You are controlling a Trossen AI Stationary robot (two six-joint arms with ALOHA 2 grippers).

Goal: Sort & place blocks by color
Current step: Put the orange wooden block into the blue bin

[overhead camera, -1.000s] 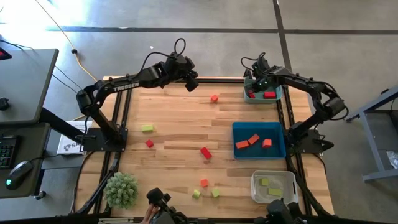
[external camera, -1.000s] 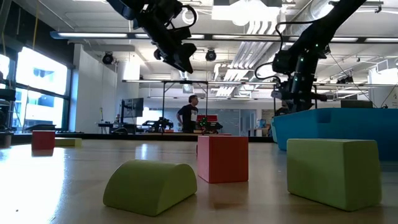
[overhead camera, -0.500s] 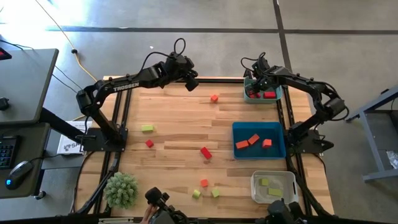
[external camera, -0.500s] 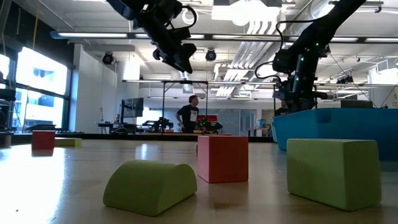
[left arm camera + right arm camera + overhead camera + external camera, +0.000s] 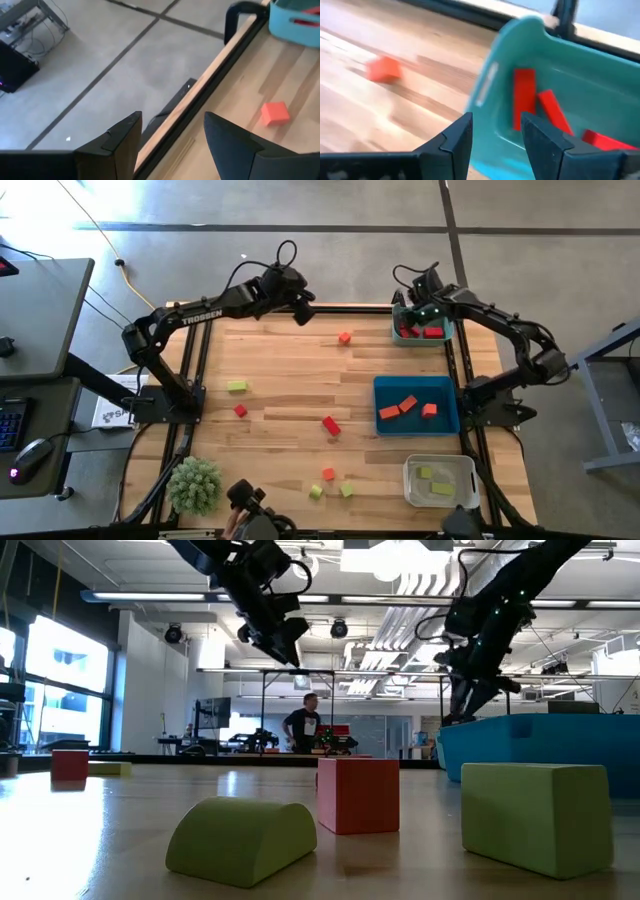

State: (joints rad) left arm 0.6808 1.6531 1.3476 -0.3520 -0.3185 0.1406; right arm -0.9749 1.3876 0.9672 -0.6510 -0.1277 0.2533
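The right claw (image 5: 408, 307) hangs open and empty over the small teal bin (image 5: 441, 337), with red blocks (image 5: 524, 95) lying inside just below it.

Three bins (image 5: 415, 405), seven loose blocks (image 5: 331, 425) on the table (image 5: 290, 370), one plant ball (image 5: 194, 485).

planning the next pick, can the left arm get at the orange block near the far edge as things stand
Probably yes. The left hand hangs open above the far edge, and the orange block lies alone on bare wood close by, with nothing between them; the right hand is over the teal bin.
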